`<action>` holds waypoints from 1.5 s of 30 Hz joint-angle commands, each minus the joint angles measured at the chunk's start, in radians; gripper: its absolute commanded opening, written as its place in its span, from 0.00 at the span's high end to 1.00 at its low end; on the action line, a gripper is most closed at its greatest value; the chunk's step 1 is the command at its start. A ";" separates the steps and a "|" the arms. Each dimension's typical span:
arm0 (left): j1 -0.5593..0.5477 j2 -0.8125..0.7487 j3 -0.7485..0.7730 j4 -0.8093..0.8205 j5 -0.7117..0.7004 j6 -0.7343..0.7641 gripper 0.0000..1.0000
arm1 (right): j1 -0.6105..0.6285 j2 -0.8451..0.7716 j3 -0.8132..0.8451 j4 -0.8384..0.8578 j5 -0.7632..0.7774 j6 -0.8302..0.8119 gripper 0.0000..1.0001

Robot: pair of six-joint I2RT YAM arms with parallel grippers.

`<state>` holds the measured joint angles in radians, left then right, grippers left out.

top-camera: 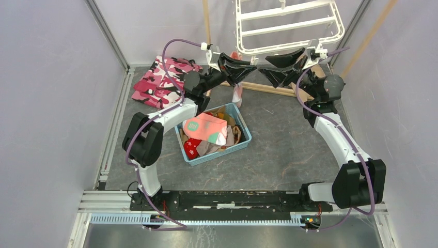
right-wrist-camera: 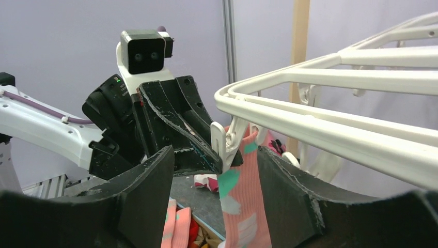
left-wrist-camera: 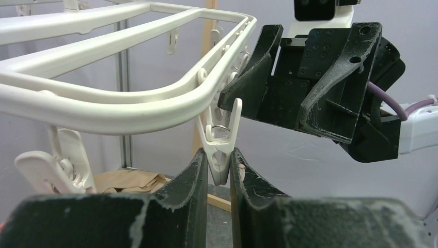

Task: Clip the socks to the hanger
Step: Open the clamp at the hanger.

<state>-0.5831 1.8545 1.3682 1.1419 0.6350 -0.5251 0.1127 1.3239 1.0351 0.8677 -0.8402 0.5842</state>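
White peg (left-wrist-camera: 219, 147) pinched by left gripper (left-wrist-camera: 219, 161); right gripper (right-wrist-camera: 215, 157) agape, seemingly clear of hanging pink sock (right-wrist-camera: 240, 206)

- the hanger (top-camera: 289, 26) and its clip peg (left-wrist-camera: 219, 150) are seen in plain white.
- the hung sock (right-wrist-camera: 240, 206) is coloured salmon-pink and patched with teal and white.
- a folded sock (top-camera: 206, 128) in salmon-pink, teal and white and a red sock (top-camera: 192, 148) with white marks are shown in a light blue basket (top-camera: 222, 153).
- the garment (top-camera: 160, 77) is patterned in pink, white and black camouflage.
- the left end effector (left-wrist-camera: 219, 161) and right end effector (right-wrist-camera: 216, 152) are finished in black, with pale scuffed edges.
- the worktop (top-camera: 289, 150) is mottled dark grey.
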 commanded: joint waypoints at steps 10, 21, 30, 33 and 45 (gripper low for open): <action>0.019 0.011 0.039 0.087 0.073 -0.091 0.98 | 0.050 0.049 0.016 0.084 0.070 0.021 0.31; 0.019 0.031 0.057 0.129 0.088 -0.153 0.98 | 0.067 0.103 0.043 0.183 0.079 0.086 0.30; 0.019 0.047 0.064 0.150 0.103 -0.180 0.98 | 0.080 0.130 0.054 0.261 0.088 0.154 0.30; 0.019 0.050 0.062 0.158 0.112 -0.184 0.98 | 0.083 0.132 0.053 0.263 0.086 0.155 0.31; 0.018 0.065 0.065 0.207 0.149 -0.235 0.98 | 0.099 0.162 0.073 0.303 0.047 0.182 0.35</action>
<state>-0.5659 1.9053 1.3941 1.2846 0.7410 -0.7105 0.2047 1.4719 1.0588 1.1065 -0.7635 0.7334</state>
